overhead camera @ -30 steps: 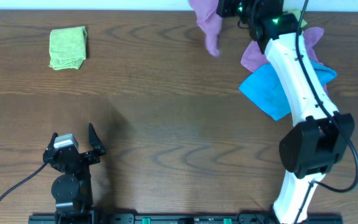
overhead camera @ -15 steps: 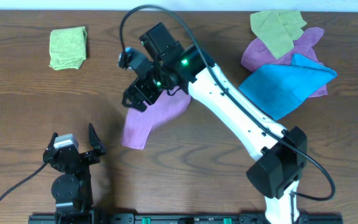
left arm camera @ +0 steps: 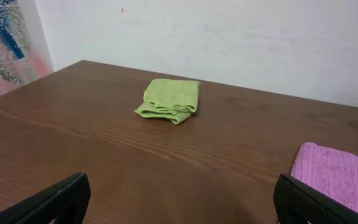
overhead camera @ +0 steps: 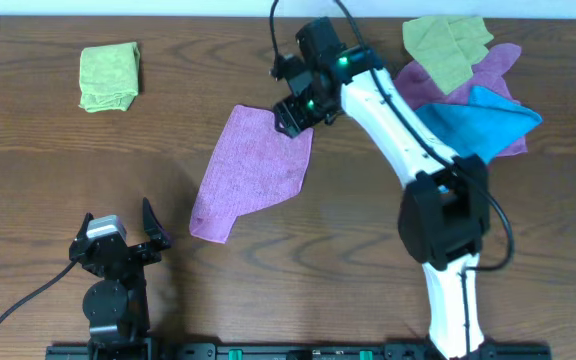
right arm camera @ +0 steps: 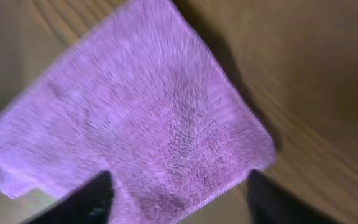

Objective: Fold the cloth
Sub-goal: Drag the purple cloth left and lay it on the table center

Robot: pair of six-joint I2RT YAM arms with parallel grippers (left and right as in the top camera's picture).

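1. Cloth [overhead camera: 251,170] – purple, lying mostly opened out flat on the table [overhead camera: 368,285], a little left of centre and well clear of every edge. Its near-right corner is folded under.
2. Long axis runs on a diagonal, from its far-right corner down to a narrower near-left end that points at the front-left corner of the table.
3. Right gripper [overhead camera: 296,112] hangs over that far-right corner. From it the whole cloth spreads away toward the front-left. In the wrist view its fingers [right arm camera: 95,199] stand well apart with the pile of the cloth flat beneath them. Nothing pinched, as far as the blur allows.
4. Left gripper [overhead camera: 120,232] sits high by the front edge on the left, jaws spread wide and empty. The cloth's near-left end is near it but apart, off to its right.
5. Judgement: each arm has one end of the diagonal on its own side – right for the far corner, left for the near end. A fold along or across that axis looks reachable by both.
6. Bystanders: folded green cloth [overhead camera: 109,77] by the far-left corner; heap with a blue cloth [overhead camera: 458,140] far right, well apart.
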